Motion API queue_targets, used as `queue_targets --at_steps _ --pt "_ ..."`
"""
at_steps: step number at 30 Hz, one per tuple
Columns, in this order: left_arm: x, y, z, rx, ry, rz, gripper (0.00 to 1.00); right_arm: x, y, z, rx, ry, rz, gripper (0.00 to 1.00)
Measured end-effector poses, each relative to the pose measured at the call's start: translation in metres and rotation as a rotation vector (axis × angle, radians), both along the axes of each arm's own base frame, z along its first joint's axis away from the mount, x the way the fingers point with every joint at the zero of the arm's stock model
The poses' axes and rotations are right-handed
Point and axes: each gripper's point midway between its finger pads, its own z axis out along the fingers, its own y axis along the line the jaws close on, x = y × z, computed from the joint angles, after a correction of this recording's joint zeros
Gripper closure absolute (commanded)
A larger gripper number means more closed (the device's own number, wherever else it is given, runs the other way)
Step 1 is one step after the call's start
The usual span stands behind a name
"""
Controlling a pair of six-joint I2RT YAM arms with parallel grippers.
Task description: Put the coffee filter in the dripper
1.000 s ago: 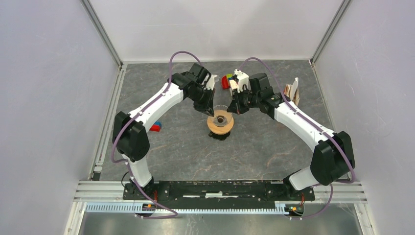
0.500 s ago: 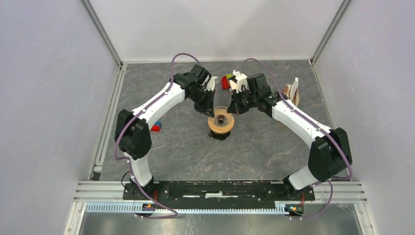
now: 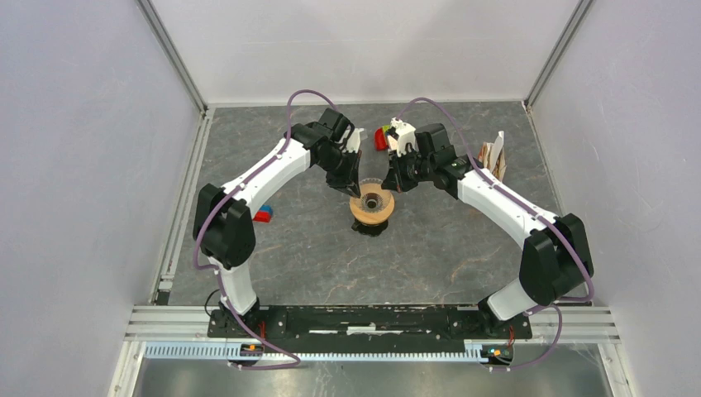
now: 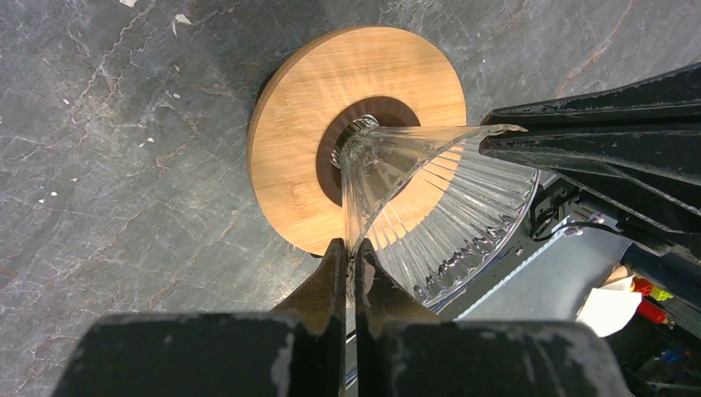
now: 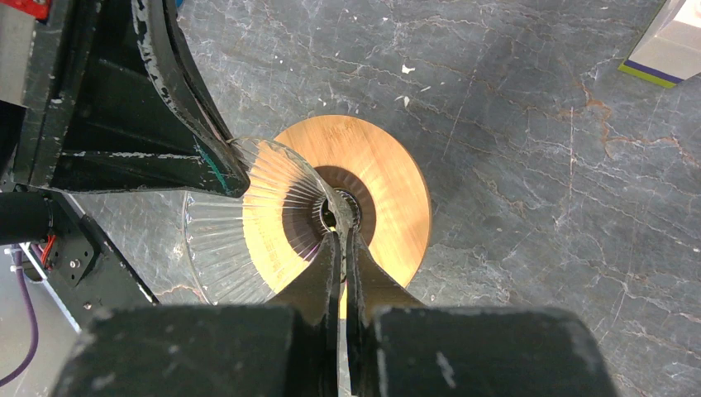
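The dripper (image 3: 372, 208), a clear ribbed glass funnel with a tan wooden collar and a black base, is at the table's middle. My left gripper (image 3: 355, 188) is shut on the funnel's glass rim from the back left. The left wrist view shows its jaws (image 4: 354, 252) pinching the rim above the collar (image 4: 331, 91). My right gripper (image 3: 388, 185) is shut on the rim from the back right. The right wrist view shows its jaws (image 5: 341, 244) closed on the glass over the collar (image 5: 388, 182). I see no white paper coffee filter for certain.
Red and coloured toy blocks (image 3: 383, 136) lie at the back behind the grippers. A red-and-blue block (image 3: 263, 214) lies to the left. A white-and-brown upright thing (image 3: 494, 153) stands at the back right; I cannot tell what it is. A white box corner (image 5: 671, 37) shows nearby.
Both arms have shifted very slightly toward the back. Both grippers keep their hold on the dripper's rim, and the dripper has barely moved.
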Motion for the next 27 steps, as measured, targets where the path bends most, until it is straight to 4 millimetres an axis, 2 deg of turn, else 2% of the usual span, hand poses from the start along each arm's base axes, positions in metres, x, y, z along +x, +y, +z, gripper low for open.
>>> queue_targets --at_steps 27 --pt "-0.0007 -0.0008 -0.0036 -0.006 0.023 0.001 0.98 0.0027 0.0002 -0.0027 0.014 -0.084 0.001 1.0"
